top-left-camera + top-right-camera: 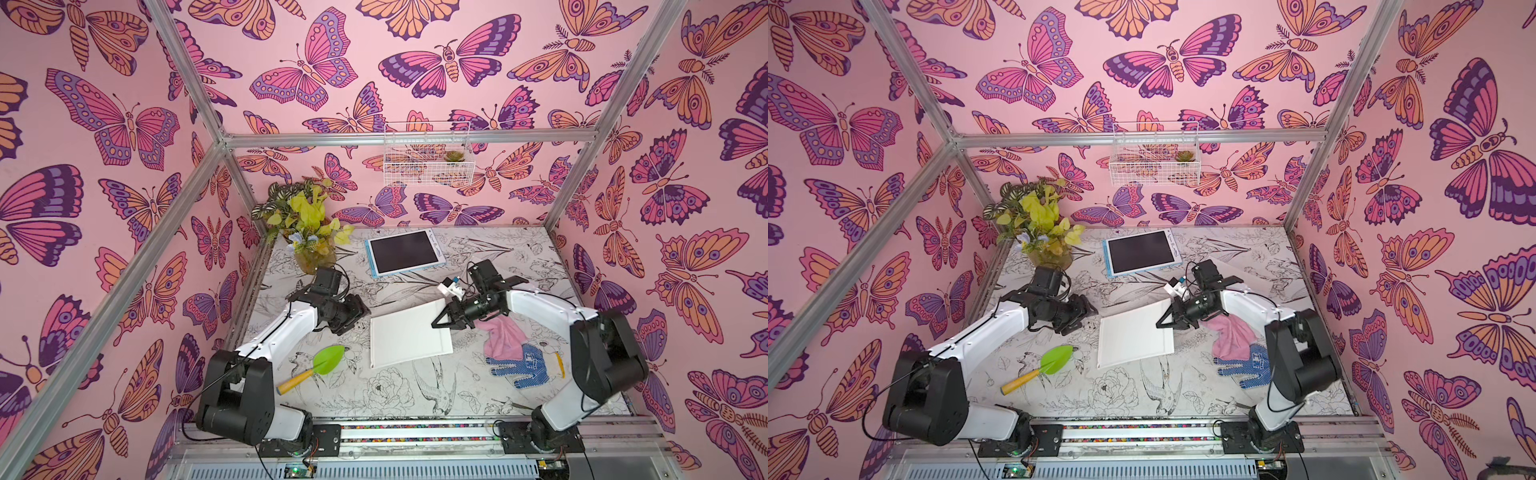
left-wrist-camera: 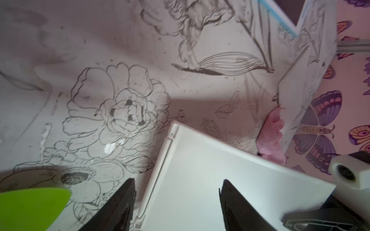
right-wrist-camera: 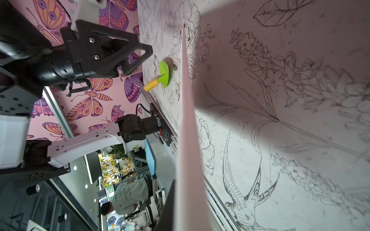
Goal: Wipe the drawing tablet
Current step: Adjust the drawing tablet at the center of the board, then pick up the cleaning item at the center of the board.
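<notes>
Your left pincer (image 2: 177,181) hangs released, straddling the left edge of the white rectangular plastic drawing tablet (image 1: 409,338), which sits mid-bench (image 1: 469,386). Your right pincer (image 1: 438,322) is clenched on that tablet's far right corner. A crumpled pink cloth (image 1: 505,338) lies just right, partly under that arm.

The enclosure walls (image 1: 374,62) carry pink wallpaper printed with orange, magenta and purple butterflies. A white wire basket (image 1: 426,153) hangs on the back wall and holds a small succulent (image 1: 454,156). An aluminium rail (image 1: 311,140) runs across that wall level with the basket's top. Below the basket lies the tabletop (image 1: 395,395), covered in black-and-white flower and bird drawings. Below and left of the basket stands a leafy potted plant (image 1: 305,220). Lighting: even, diffuse.
</notes>
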Motion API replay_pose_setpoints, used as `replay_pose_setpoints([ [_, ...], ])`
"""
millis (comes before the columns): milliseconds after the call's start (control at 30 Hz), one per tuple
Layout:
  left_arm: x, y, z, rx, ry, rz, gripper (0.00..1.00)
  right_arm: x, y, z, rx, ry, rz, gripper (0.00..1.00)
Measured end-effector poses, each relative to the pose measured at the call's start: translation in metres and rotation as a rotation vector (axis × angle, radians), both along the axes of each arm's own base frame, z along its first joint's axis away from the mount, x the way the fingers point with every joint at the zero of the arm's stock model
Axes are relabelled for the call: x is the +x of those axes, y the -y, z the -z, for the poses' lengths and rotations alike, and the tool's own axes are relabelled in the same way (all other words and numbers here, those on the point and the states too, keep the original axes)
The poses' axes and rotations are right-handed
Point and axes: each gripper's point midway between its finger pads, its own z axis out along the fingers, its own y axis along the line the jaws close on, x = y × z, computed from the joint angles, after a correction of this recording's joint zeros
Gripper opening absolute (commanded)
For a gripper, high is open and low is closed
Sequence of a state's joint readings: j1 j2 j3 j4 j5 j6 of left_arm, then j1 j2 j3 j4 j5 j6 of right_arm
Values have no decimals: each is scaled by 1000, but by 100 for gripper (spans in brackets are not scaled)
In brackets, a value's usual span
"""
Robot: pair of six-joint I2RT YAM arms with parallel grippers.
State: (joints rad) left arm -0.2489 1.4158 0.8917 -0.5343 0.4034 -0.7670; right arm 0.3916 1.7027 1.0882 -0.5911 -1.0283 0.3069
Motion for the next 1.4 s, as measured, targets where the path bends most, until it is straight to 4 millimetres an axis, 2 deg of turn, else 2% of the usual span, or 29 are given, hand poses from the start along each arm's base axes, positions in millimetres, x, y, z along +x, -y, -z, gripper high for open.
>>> replay_pose_setpoints([
  [67, -8, -2, 7, 13, -16, 21, 69, 2, -3, 10, -7, -15, -33, 0],
  [133, -15, -4, 13, 23, -30, 37, 70, 2, -3, 21, -19, -37, -57, 5],
  [267, -26, -5, 26, 23, -63, 49, 70, 9, -3, 33, -61, -43, -91, 27],
  [333, -30, -4, 34, 14, -85, 54, 70, 13, 2, 43, -117, -29, -101, 41],
  [400, -34, -3, 40, 9, -104, 56, 69, 14, 9, 50, -183, -9, -104, 49],
  [533, -37, -2, 45, 0, -115, 60, 69, 25, 30, 56, -355, 89, -74, 55],
  [633, -36, -1, 44, -6, -106, 63, 69, 42, 60, 39, -521, 285, 36, 63],
  [700, -36, 1, 44, -8, -106, 65, 69, 51, 90, 15, -627, 456, 189, 66],
  [800, -38, 5, 43, -8, -106, 77, 69, 52, 139, -21, -724, 667, 485, 81],
  [867, -40, 8, 43, -7, -106, 89, 69, 47, 168, -26, -776, 717, 670, 87],
  [967, -43, 14, 43, -8, -105, 108, 69, 39, 199, -1, -886, 662, 832, 92],
  [1067, -44, 16, 43, -8, -107, 114, 69, 33, 212, 32, -973, 554, 890, 94],
  [1200, -44, 17, 45, -8, -110, 113, 69, 35, 212, 58, -1000, 443, 956, 94],
  [1300, -43, 17, 44, -9, -107, 111, 69, 40, 210, 70, -989, 395, 1008, 92],
  [1400, -42, 17, 44, -10, -105, 110, 68, 46, 208, 80, -977, 357, 1058, 84],
])
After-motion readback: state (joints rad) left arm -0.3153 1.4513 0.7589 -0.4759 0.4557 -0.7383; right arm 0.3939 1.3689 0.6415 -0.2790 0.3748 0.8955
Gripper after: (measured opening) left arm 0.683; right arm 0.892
